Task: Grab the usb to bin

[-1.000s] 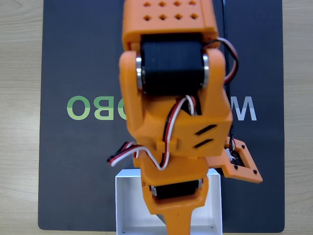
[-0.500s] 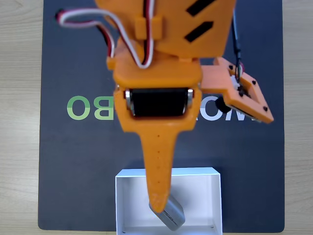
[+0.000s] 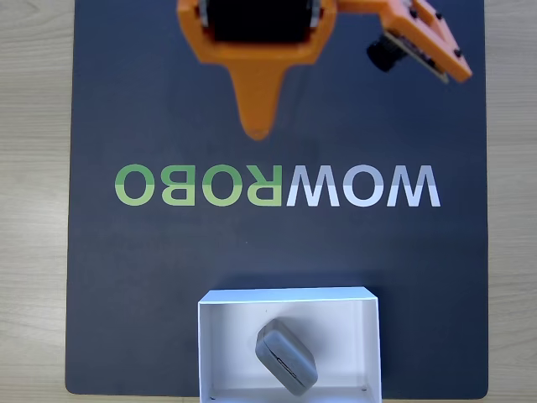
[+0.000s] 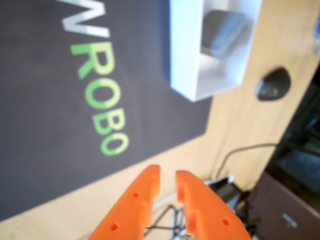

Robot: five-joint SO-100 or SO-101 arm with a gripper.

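Observation:
The usb point(image 3: 286, 356), a small grey rounded gadget with a seam along its edge, lies tilted inside the bin point(image 3: 285, 295), a white open box at the bottom of the fixed view. My orange gripper point(image 3: 256, 128) hovers far above it at the top of that view, holding nothing. In the wrist view the gripper point(image 4: 167, 171) enters from the bottom edge, its jaws a narrow gap apart and empty. The bin point(image 4: 185, 55) with the usb point(image 4: 222, 32) in it sits at the top of that view.
A dark mat point(image 3: 126, 277) with the lettering WOWROBO covers the wooden table point(image 3: 33, 210). My wrist camera bracket point(image 3: 424, 38) juts out at the upper right. Off the mat, the wrist view shows a dark mouse point(image 4: 273, 84) and cables point(image 4: 240, 152).
The gripper let go of the usb, which now lies in the bin. The arm pulled back toward the top of the fixed view, away from the bin.

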